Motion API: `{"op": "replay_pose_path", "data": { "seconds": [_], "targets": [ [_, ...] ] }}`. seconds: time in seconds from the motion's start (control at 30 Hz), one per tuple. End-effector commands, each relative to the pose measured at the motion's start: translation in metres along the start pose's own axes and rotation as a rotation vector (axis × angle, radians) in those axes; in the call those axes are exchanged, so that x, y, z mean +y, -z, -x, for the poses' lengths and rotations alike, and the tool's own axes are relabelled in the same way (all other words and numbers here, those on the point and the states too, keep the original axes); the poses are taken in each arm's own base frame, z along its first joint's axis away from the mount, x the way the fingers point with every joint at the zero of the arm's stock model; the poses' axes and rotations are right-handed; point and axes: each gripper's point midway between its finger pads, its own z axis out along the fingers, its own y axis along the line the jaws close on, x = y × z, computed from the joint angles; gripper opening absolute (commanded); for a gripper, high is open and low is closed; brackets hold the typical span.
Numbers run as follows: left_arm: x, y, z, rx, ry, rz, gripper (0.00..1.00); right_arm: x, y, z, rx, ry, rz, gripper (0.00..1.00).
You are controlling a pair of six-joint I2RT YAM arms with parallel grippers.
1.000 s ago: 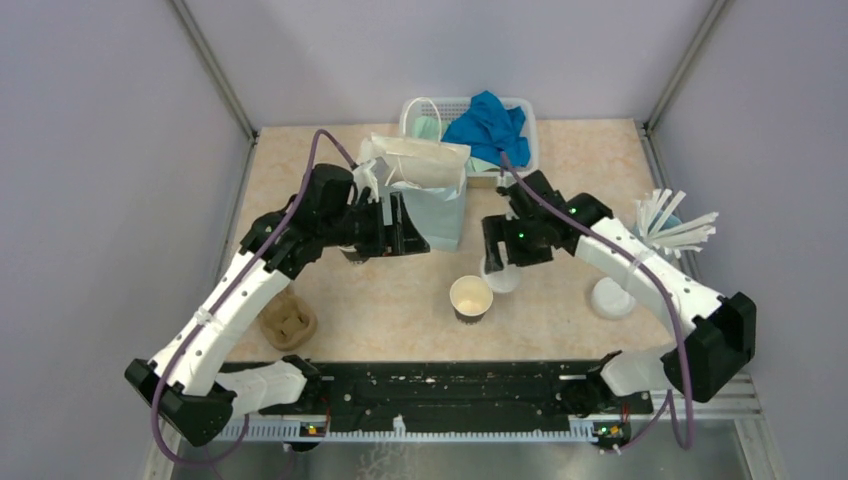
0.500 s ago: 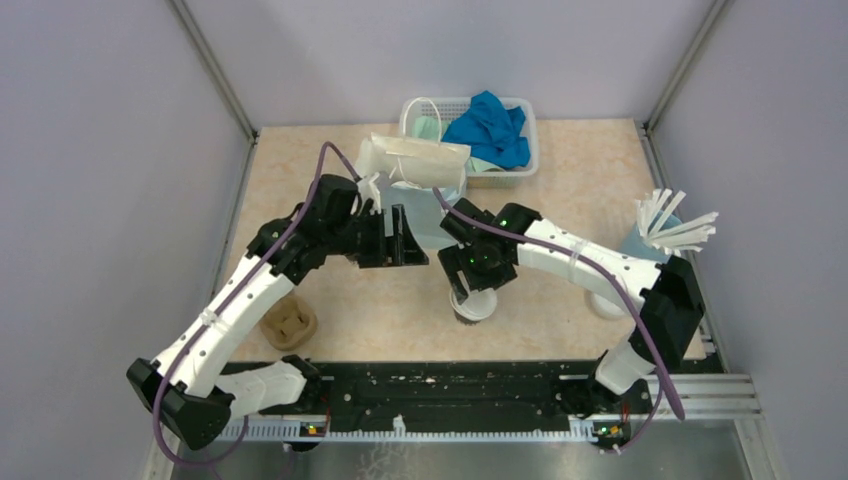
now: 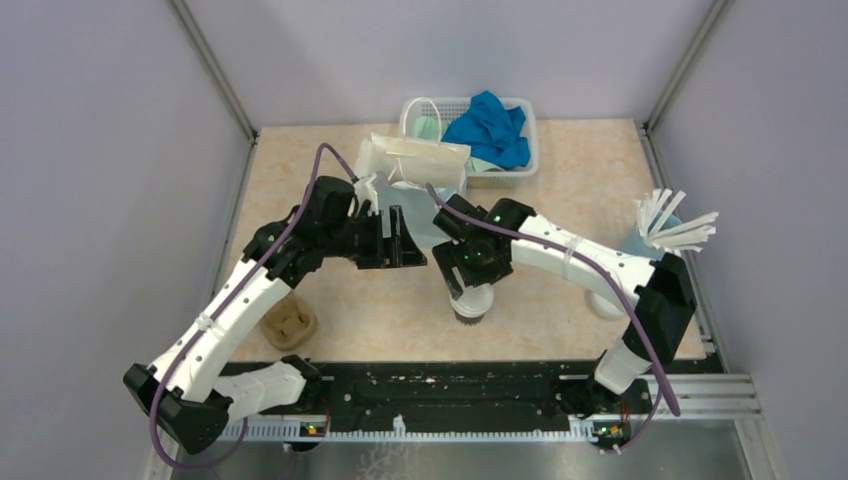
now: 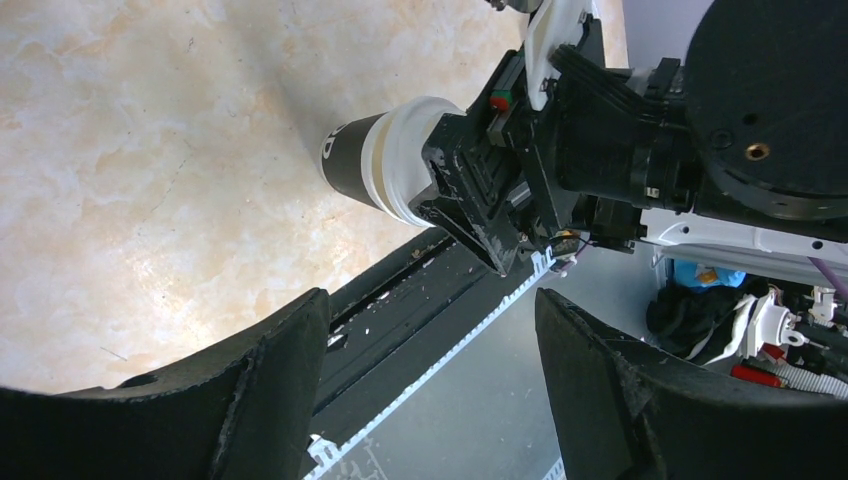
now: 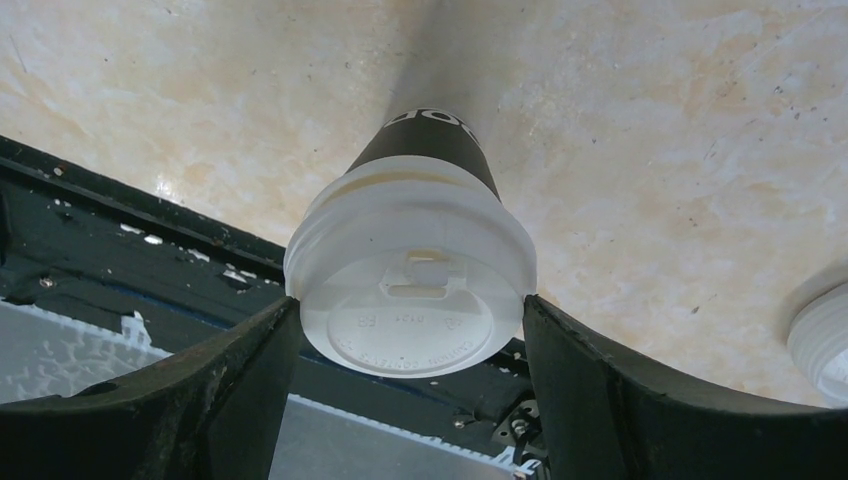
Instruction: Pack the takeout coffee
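Observation:
One takeout coffee cup [image 5: 432, 148] stands on the table near the front rail, its wall dark with white lettering. A round white lid [image 5: 415, 300] sits on its rim. My right gripper [image 5: 410, 305] hangs straight above it, both fingers touching the lid's edge, shut on the lid. In the top view the cup [image 3: 470, 308] shows just below the right gripper [image 3: 472, 285]. My left gripper [image 4: 432, 300] is open and empty, hovering left of the cup [image 4: 350, 165] and pointing at it from in front of the white paper bag [image 3: 425, 170].
A white basket [image 3: 415, 110] with blue cloth stands at the back. At the right edge is a light blue cup of white sticks [image 3: 665, 225]. Front left lies a brown pulp tray [image 3: 288, 322]. Another white lid [image 5: 822, 345] lies right of the cup. A black rail [image 3: 440, 385] runs along the front.
My right gripper has swung left and toward the front, carrying the lid from its spot on the table onto the open cup. The left arm has barely moved.

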Motion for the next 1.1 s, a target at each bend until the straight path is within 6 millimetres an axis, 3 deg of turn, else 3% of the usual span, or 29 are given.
{"op": "replay_pose_path", "data": {
  "seconds": [0.0, 0.17, 0.3, 0.47, 0.53, 0.6, 0.73, 0.9, 0.97, 1.07],
  "targets": [
    [-0.006, 0.000, 0.005, -0.023, -0.035, -0.027, 0.81, 0.008, 0.003, 0.009, -0.016, 0.013, 0.005, 0.78],
    [-0.004, 0.000, 0.004, -0.020, -0.039, -0.020, 0.81, 0.010, 0.000, 0.013, -0.021, 0.016, 0.007, 0.80],
    [-0.001, -0.001, -0.001, -0.006, -0.027, -0.015, 0.83, 0.013, 0.005, 0.022, -0.045, 0.006, 0.011, 0.88],
    [0.001, -0.004, -0.014, 0.026, 0.008, -0.029, 0.89, -0.001, 0.037, 0.025, -0.079, -0.050, 0.042, 0.94],
    [-0.003, -0.009, -0.021, 0.049, 0.025, -0.051, 0.85, -0.017, 0.051, 0.023, -0.114, -0.110, 0.100, 0.94],
    [-0.008, -0.020, -0.032, 0.092, 0.048, -0.082, 0.79, -0.024, 0.063, 0.020, -0.178, -0.155, 0.266, 0.93],
    [-0.019, -0.045, -0.050, 0.193, 0.094, -0.150, 0.67, -0.037, 0.035, -0.007, -0.158, -0.297, 0.586, 0.84],
    [-0.020, -0.071, -0.063, 0.236, 0.199, -0.208, 0.58, -0.040, 0.015, -0.016, -0.162, -0.346, 0.757, 0.75],
    [-0.013, -0.080, -0.069, 0.231, 0.239, -0.203, 0.58, -0.035, 0.010, -0.017, -0.163, -0.348, 0.810, 0.74],
    [-0.003, -0.090, -0.073, 0.213, 0.272, -0.188, 0.67, -0.035, 0.002, -0.017, -0.167, -0.350, 0.830, 0.75]
  ]
}}
